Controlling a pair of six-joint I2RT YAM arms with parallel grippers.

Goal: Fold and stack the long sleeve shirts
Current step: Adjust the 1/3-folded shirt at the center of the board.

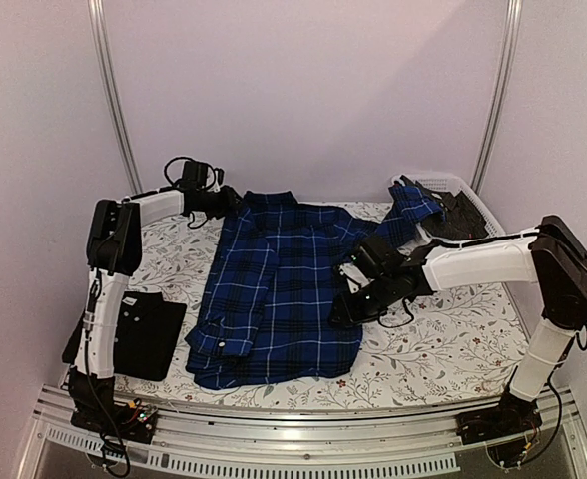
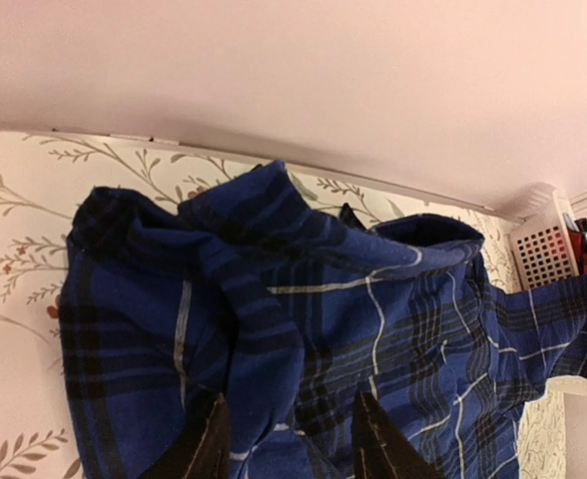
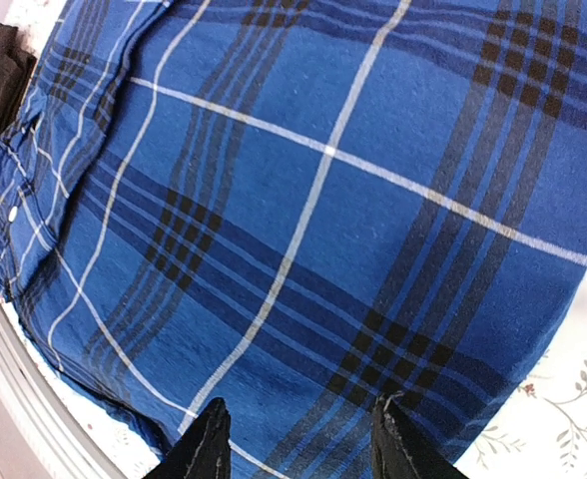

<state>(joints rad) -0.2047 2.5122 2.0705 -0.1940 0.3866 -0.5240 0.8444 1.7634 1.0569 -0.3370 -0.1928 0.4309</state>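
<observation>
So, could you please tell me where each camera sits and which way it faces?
Top external: high behind the robot, looking down on the table; left arm and right arm show.
Left wrist: faces across the plaid shirt toward the basket; left pincer shows.
Right wrist: looks down onto the shirt; right pincer shows.
Shared: all see the shirt.

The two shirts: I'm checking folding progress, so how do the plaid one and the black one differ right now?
The blue plaid shirt lies spread out across the middle; the black shirt is folded into a compact rectangle at the near left. The blue plaid shirt takes up far more room than the black shirt. Both rest on the floral tablecloth.
</observation>
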